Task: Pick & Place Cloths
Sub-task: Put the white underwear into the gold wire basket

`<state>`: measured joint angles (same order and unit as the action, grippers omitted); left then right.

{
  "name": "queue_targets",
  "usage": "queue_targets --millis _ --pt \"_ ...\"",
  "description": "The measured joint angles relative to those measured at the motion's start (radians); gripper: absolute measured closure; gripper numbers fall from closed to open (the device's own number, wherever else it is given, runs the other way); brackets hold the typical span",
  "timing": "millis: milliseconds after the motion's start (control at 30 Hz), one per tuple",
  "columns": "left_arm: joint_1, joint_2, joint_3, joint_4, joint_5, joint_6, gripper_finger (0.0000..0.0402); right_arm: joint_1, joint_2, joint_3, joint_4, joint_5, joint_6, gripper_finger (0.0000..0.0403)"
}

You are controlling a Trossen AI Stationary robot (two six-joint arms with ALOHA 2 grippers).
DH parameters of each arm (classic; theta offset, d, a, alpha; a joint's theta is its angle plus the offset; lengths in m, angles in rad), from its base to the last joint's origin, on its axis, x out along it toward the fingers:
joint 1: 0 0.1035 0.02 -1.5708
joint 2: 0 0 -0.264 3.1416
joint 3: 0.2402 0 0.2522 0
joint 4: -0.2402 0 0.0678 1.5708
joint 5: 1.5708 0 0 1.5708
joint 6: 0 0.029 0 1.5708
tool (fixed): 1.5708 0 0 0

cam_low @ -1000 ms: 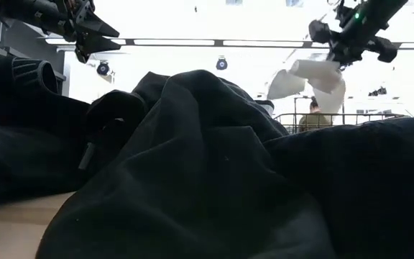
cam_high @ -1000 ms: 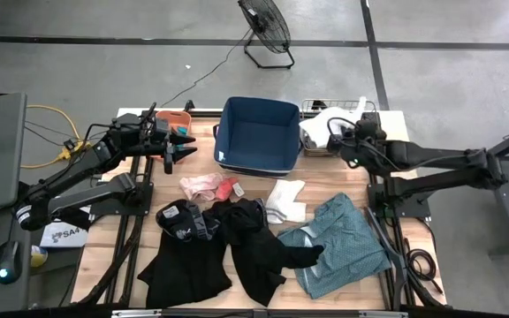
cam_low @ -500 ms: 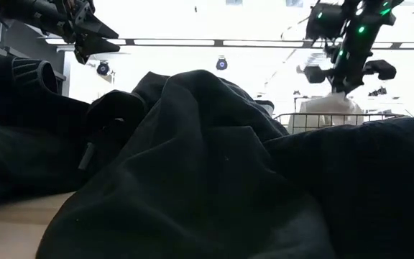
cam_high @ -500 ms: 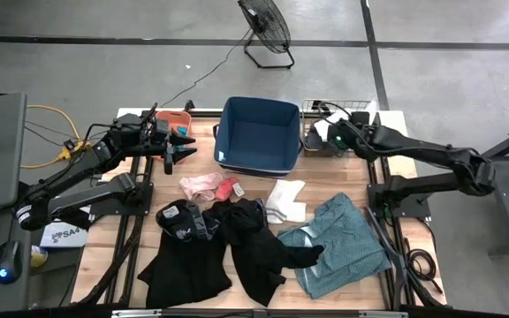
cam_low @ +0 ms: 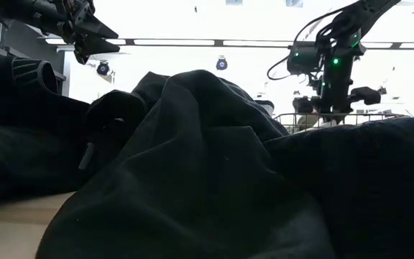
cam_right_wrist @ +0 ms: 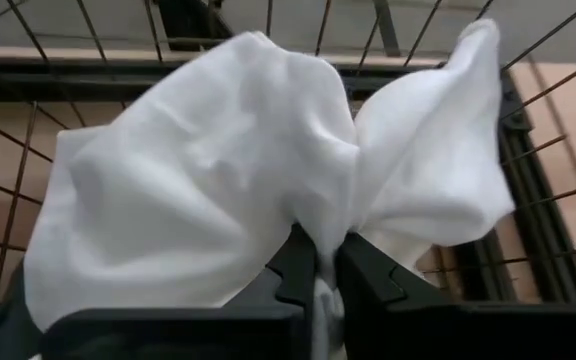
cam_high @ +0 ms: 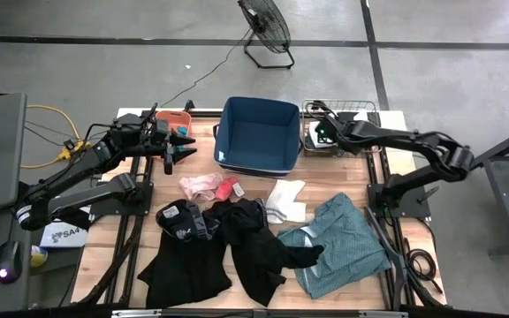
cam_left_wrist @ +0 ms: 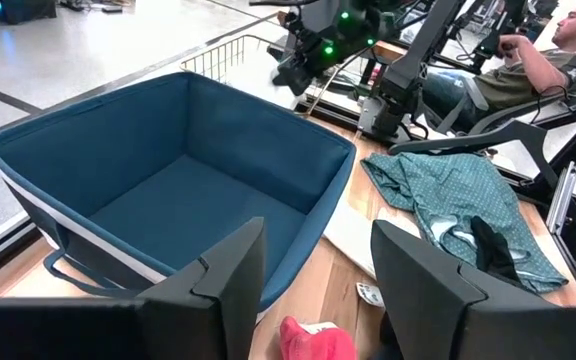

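White cloth [cam_right_wrist: 218, 190] | right tool [cam_right_wrist: 320, 262] pinching, lowered into wire bin [cam_right_wrist: 528, 200]

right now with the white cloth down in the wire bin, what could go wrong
1. The right gripper has its fingers pinched on the white cloth inside the wire basket; if the cloth clings as they open, it may lift back out.
2. The fingers sit close to the wires and could snag on the way up.
3. Black garments overlap on the table, so a later grab might drag several at once.
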<state>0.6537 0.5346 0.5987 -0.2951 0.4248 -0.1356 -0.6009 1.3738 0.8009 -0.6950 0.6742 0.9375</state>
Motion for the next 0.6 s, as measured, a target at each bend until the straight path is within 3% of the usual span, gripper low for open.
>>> queue_targets --millis 233,600 --pt "0.0 0.0 0.0 0.0 0.0 0.0 0.0225 -0.004 -0.024 0.0 0.009 -0.02 -0.01 0.0356" --pt "0.0 0.0 0.0 0.0 0.0 0.0 0.0225 0.005 -0.194 0.0 0.011 -0.153 -0.072 0.0199"
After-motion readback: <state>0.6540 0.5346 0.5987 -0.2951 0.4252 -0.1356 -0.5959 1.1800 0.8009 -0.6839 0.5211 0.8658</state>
